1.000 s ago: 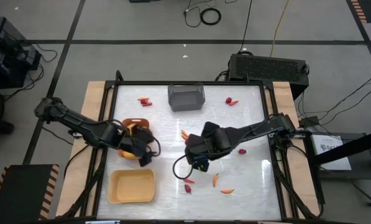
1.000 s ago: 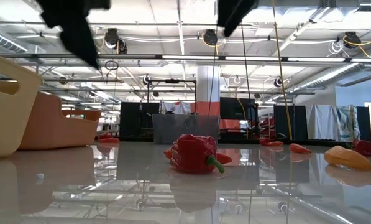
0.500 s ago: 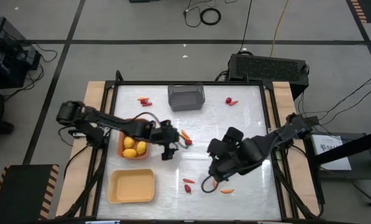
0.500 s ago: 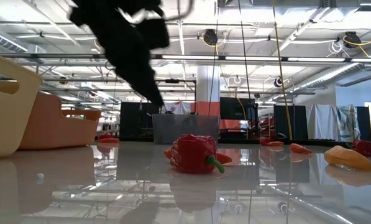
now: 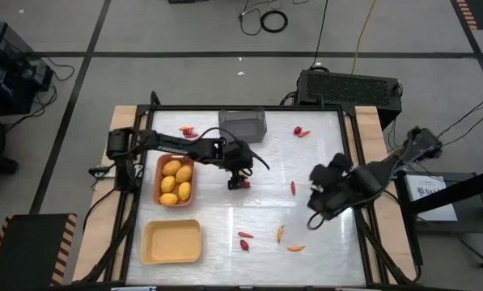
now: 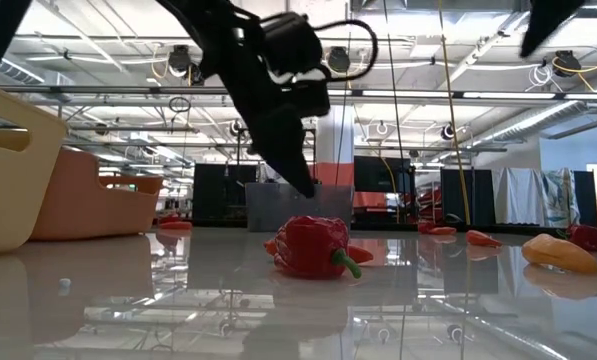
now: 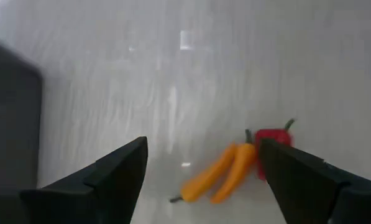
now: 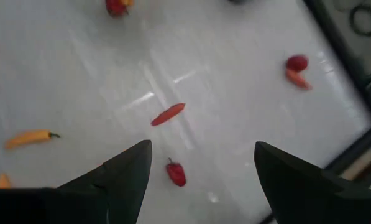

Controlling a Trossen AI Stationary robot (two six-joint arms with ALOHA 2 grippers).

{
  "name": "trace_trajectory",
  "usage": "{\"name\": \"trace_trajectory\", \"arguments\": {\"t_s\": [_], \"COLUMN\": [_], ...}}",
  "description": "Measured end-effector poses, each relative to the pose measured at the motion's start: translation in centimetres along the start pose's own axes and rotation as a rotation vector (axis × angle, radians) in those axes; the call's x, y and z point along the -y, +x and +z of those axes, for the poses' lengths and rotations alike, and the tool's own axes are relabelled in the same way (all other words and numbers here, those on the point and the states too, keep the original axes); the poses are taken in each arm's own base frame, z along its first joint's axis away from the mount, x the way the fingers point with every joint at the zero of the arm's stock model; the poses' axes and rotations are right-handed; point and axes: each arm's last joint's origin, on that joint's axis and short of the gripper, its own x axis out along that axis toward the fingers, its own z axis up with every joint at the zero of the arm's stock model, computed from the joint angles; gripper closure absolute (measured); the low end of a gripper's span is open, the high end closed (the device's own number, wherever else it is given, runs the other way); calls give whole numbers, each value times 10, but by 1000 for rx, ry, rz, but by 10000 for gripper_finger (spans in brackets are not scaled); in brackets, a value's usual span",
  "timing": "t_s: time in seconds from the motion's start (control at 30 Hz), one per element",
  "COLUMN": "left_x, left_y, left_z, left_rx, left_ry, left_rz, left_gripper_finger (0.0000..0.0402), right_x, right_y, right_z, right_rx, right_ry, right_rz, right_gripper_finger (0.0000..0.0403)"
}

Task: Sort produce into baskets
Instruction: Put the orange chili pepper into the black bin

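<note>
1. Sorted so far: several yellow fruits [image 5: 175, 179] lie in the orange tray [image 5: 159, 187] at the left side of the table [image 5: 322, 242]. The pale yellow tray [image 5: 172, 242], near-left, holds nothing visible. The grey bin [image 5: 242, 127] at the far edge looks empty.

2. Left to sort: most pieces lie loose.
   - Two orange peppers [image 7: 221, 174] and a red pepper [image 7: 273, 139] lie touching at mid-table.
   - A thin red stick [image 5: 293, 187] lies right of them.
   - A red pair [image 5: 245, 240] and two orange pieces [image 5: 288, 241] lie near the front edge.
   - Two red pieces and an orange one lie left of the grey bin; a red-and-orange pair lies at far right.
   - Judgement: the task is at an early stage.

3. Left gripper [image 5: 237, 176]: it hangs over the mid-table pepper group, fingers [image 7: 114, 174] spread apart and holding nothing. The peppers show between the fingers in the left wrist view.

4. Right gripper [image 5: 326, 194]: it hangs above the right part of the table, fingers [image 8: 126, 171] spread and holding nothing.

5. Edges and room:
   - The mid-table group has bare surface all round it and is well apart from the trays.
   - The far pieces lie close to the table's raised frame [image 5: 350, 137], so approach room there looks tighter.
   - The two arms are well apart.
</note>
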Motion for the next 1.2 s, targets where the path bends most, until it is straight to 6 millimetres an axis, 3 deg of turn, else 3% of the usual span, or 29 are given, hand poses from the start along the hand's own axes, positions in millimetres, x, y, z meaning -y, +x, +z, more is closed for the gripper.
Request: {"name": "trace_trajectory", "arguments": {"t_s": [0.13,0.27,0.4,0.67,1.0,1.2], "left_x": [0,-4,-10,-18,-19,-19], "left_y": [11,23,29,29,28,28], "left_z": [-3,-9,-13,-17,-20,-21], "left_rx": [-55,-92,-107,-119,-147,-161], "left_ry": [95,76,58,-27,-34,-35], "left_rz": [-14,-23,-32,-115,-118,-119], "left_gripper_finger": [117,121,121,126,217,240], "right_x": [21,27,27,24,13,7], "right_y": [13,23,33,48,50,51], "right_z": [-19,-29,-36,-42,-38,-36], "right_rx": [45,115,154,130,150,163], "right_ry": [124,202,222,255,281,297], "right_rz": [115,257,326,298,327,354], "right_gripper_finger": [126,126,126,126,126,126]}}
